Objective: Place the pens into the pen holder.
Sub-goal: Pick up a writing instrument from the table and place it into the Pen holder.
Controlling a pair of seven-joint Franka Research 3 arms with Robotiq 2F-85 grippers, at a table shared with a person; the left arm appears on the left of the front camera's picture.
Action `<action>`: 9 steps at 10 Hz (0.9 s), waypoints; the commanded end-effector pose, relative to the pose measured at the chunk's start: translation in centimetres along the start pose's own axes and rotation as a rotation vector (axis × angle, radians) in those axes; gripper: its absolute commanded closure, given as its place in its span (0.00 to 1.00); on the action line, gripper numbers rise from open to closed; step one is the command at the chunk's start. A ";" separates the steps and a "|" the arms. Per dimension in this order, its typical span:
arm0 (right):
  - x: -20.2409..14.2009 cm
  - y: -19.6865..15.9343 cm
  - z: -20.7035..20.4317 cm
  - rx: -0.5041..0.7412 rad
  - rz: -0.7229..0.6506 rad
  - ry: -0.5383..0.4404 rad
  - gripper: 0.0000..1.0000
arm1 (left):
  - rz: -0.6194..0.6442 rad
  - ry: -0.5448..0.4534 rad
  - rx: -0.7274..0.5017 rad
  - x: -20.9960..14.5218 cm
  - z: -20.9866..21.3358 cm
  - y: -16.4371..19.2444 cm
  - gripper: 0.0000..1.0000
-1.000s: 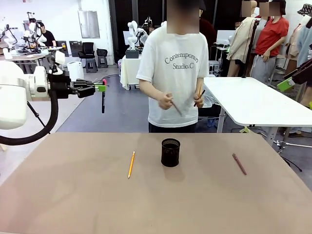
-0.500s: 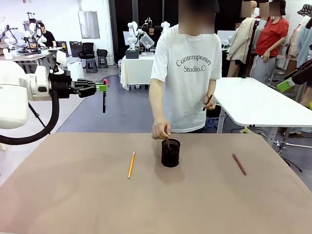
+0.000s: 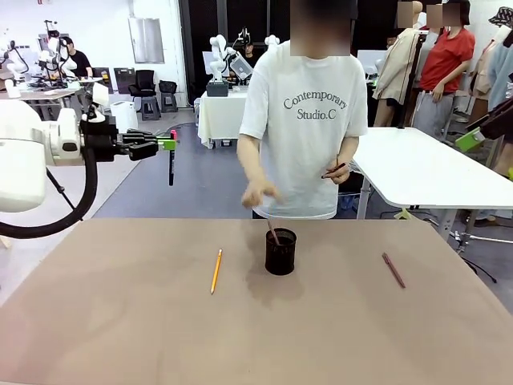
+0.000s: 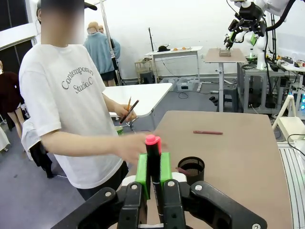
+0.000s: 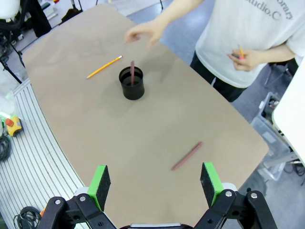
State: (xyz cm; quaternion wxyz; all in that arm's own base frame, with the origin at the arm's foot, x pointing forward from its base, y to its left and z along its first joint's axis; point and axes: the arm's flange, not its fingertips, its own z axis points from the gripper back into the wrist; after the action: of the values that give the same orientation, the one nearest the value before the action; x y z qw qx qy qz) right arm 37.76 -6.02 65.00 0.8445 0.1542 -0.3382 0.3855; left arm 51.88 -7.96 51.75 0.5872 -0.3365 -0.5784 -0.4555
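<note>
The black pen with the pink cap (image 3: 171,164) hangs upright, cap up, pinched between the pads of my left hand (image 3: 167,144), which reaches out level, high over the far left of the brown surface (image 3: 321,337). On that surface the mesh holder (image 3: 280,251) stands in the middle with one pen (image 3: 274,233) leaning in it. A pencil (image 3: 216,270) lies to its left, running near-to-far, and a maroon pen (image 3: 393,269) lies well to its right. My right hand (image 5: 155,183) hovers high with its fingers spread, and a person's hand (image 3: 258,195) is above the holder in a busy workshop.

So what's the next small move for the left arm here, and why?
Probably carry the left tool, shut on the black pen, sideways toward the pen holder: the pen hangs upright well left of the holder, and the person's hand sits just above it, so go slowly.
</note>
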 end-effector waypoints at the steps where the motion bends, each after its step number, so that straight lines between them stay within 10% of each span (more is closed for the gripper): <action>1: 0.1 0.1 0.1 0.002 0.004 -0.004 0.00 | -0.009 -0.001 -0.001 0.2 0.0 -0.1 1.00; 9: 0.1 0.1 0.1 0.002 0.004 -0.004 0.00 | -0.009 -0.001 -0.001 0.2 0.0 -0.1 1.00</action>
State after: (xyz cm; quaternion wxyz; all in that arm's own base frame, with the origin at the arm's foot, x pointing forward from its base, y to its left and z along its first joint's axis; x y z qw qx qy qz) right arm 37.76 -6.02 65.00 0.8445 0.1542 -0.3382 0.3855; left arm 51.88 -7.96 51.75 0.5871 -0.3365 -0.5784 -0.4555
